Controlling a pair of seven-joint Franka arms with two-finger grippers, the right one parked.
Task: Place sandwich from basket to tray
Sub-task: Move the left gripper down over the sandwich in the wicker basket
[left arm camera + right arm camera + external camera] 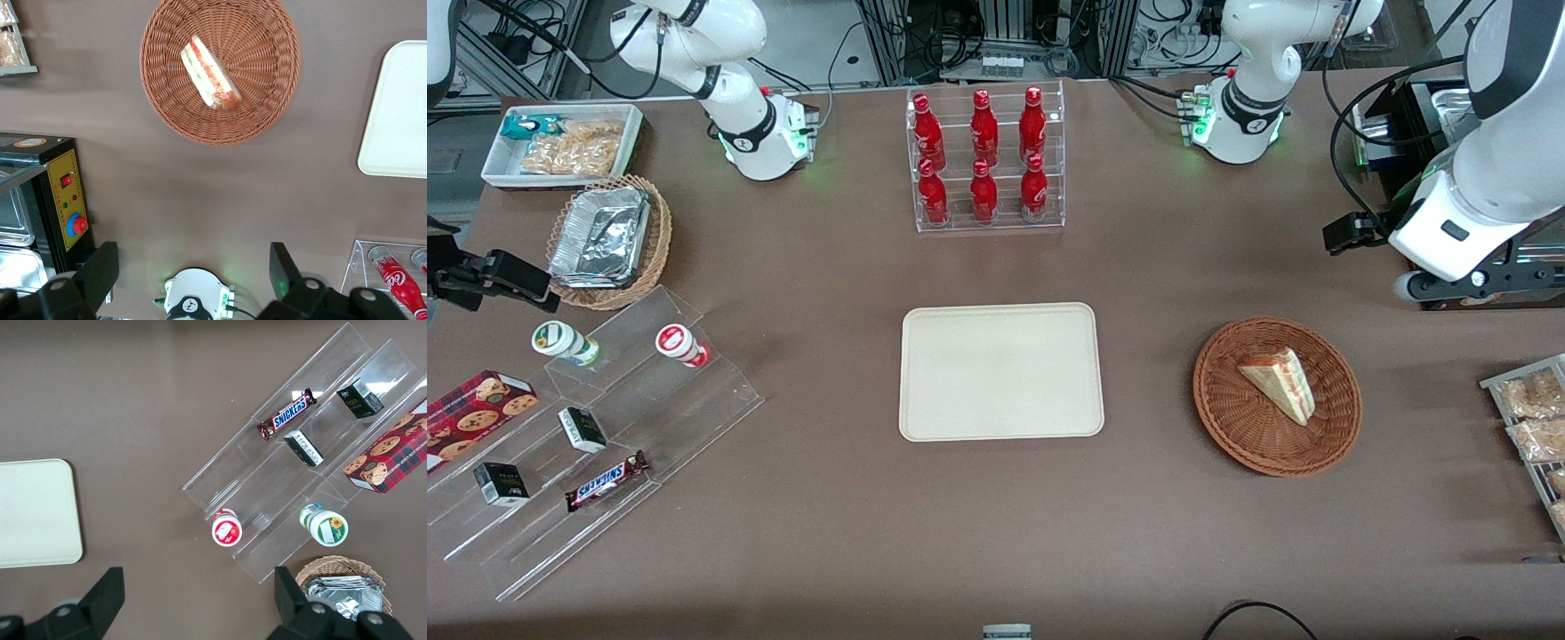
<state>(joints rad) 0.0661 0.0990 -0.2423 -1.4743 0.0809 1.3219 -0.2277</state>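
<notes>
The sandwich is a pale wedge with red and green filling, lying in the round reddish-brown basket toward the working arm's end of the table. The cream tray lies flat and bare mid-table, beside the basket. My left gripper hangs high above the table, farther from the front camera than the basket, open and empty. In the left wrist view its fingers stand wide apart around the gripper's middle, well away from the sandwich, the basket and the tray.
A clear rack of red bottles stands farther from the front camera than the tray. A black box with a yellow panel and a rack of bagged snacks are near the working arm. A clear stepped shelf and a foil-tray basket lie toward the parked arm's end.
</notes>
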